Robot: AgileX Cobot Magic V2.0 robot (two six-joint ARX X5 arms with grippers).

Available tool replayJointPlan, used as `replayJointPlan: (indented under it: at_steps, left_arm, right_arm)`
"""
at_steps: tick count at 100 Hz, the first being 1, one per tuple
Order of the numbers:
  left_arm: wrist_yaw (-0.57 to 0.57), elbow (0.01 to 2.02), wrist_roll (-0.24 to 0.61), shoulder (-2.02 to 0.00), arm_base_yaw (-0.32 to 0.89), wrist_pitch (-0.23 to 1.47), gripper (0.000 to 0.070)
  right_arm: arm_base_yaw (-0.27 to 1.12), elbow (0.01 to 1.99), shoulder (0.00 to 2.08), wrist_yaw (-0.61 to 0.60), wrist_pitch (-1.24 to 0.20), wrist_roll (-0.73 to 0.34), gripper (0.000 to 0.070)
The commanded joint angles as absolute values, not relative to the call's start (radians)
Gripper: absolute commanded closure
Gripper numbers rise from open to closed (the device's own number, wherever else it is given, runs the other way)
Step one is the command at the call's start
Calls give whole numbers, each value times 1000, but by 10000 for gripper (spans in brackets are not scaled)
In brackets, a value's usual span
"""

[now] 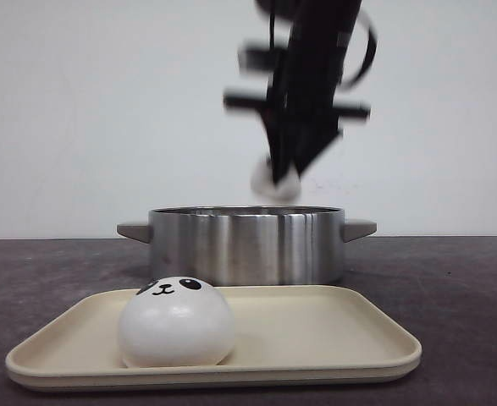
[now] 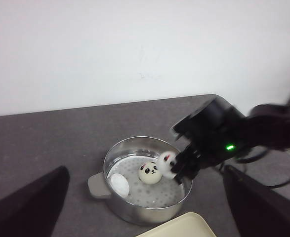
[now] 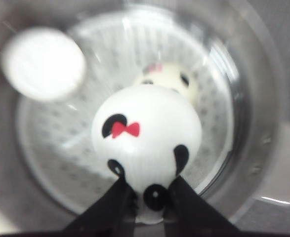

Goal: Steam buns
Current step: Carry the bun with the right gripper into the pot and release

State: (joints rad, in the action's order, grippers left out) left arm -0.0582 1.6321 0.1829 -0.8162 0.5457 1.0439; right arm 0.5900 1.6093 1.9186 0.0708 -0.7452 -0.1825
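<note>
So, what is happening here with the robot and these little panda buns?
The right claw holds one panda bun in the air above the steel pot. Two more buns already lie inside the pot on its steamer plate: one face up and one plain white side showing. A fourth bun waits on the beige tray in front of the pot. The left arm is not handling anything.

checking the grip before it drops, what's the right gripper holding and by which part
The right gripper holds a panda bun above the pot, pinched at its face edge near one eye.
</note>
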Motion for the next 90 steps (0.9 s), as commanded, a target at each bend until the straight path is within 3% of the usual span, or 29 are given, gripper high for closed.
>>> replayJointPlan:
  at_steps: [1, 9, 20, 26, 49, 71, 77, 85, 90]
  left_arm:
    - [-65, 1646, 176, -826, 552, 1038, 104]
    - [-65, 1646, 176, -826, 552, 1042, 104]
    - [-65, 1646, 176, -826, 552, 1050, 104]
    - [-65, 1645, 176, -827, 552, 1053, 104]
    - [-65, 1642, 173, -834, 552, 1054, 104]
    - [-64, 1634, 174, -849, 552, 1071, 104]
    - [-63, 1619, 197, -851, 552, 1093, 104]
    - [-39, 1575, 240, -857, 552, 1131, 104]
    - [-3, 1528, 261, -857, 552, 1143, 104]
  right_arm:
    - [596, 1623, 1953, 68, -741, -171, 699]
    - [595, 1623, 1972, 68, -743, -171, 674]
    - [595, 1623, 1982, 67, -737, -172, 444]
    - [595, 1623, 1982, 67, -738, -172, 364]
    - [593, 1623, 1982, 72, -774, -172, 205]
    - [592, 1662, 1978, 72, -822, -171, 213]
    - [592, 1695, 1970, 72, -854, -171, 342]
    - [596, 1752, 1942, 69, -912, -172, 682]
    - [605, 1777, 1917, 67, -930, -172, 693]
